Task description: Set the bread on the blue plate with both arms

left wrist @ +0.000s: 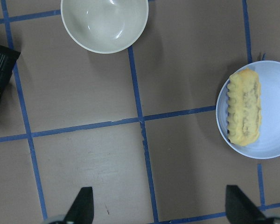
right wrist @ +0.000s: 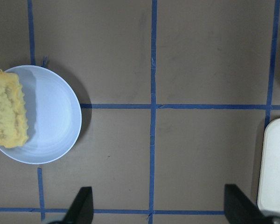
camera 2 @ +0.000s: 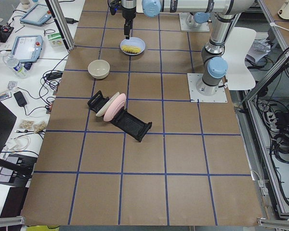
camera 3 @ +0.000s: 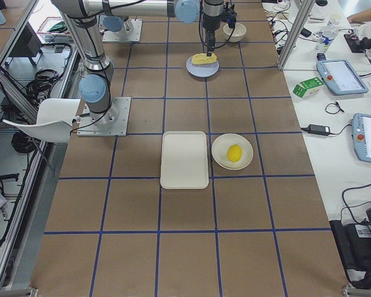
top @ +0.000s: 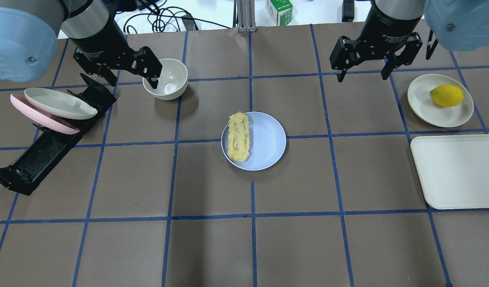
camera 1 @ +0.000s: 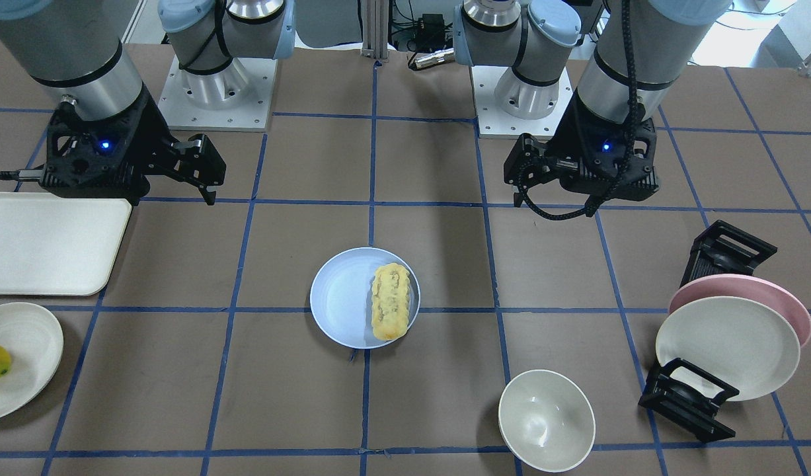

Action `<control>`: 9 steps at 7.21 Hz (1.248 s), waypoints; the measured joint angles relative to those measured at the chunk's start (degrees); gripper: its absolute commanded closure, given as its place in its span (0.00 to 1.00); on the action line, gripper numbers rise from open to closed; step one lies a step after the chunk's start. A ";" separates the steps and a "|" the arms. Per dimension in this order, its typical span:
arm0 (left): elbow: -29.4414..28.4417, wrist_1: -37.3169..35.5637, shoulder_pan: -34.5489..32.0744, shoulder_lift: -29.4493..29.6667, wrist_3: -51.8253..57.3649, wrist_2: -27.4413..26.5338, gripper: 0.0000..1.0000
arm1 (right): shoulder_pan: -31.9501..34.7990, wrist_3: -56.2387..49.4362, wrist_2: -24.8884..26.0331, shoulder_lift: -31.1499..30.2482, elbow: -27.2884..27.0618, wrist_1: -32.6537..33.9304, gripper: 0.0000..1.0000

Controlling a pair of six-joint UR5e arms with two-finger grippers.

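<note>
Seen from above the robot's shoulders, a brown table gridded with blue tape carries, at far left, a black dish rack lying at an angle, with a cream plate and a pink plate leaning in its far end, the cream one resting over the pink. Next to it the left gripper hangs above the table, fingers spread wide and holding nothing. One finger overlaps a cream bowl in this view, though the wrist camera shows the bowl standing well clear of both fingertips. At centre, the bread lies flat on the blue plate, pale crumbly side up, its ridged edge facing the left arm's side. The loaf runs lengthwise along the left half of the plate, close to the rim, leaving the right half bare. Neither arm touches the loaf or the plate. Further right, the right gripper hovers over bare table beyond the plate, jaws likewise parted and empty. At far right a second cream plate holds a smooth yellow fruit, and just nearer the camera sits a rectangular cream tray with rounded corners, apart from that plate
</note>
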State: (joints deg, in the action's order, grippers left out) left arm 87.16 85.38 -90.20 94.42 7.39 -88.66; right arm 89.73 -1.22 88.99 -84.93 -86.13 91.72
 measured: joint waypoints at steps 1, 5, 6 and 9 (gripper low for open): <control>0.04 -0.01 -0.03 -0.03 0.00 -0.06 0.00 | 0.00 0.15 -0.13 -0.10 -0.26 0.50 0.00; 0.73 -0.26 -0.06 -0.71 0.00 0.02 0.00 | 0.01 0.43 -0.53 -0.15 -0.44 0.74 0.00; 0.78 -0.31 -0.07 -0.72 0.00 0.28 0.00 | 0.01 0.43 -0.58 -0.15 -0.45 0.74 0.00; 0.81 -0.38 -0.07 -0.75 0.00 0.40 0.00 | 0.00 0.43 -0.65 -0.15 -0.45 0.72 0.00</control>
State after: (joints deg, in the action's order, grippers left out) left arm 87.97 85.00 -90.26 93.67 7.38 -88.26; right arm 89.74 -0.79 88.33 -85.08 -86.57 92.44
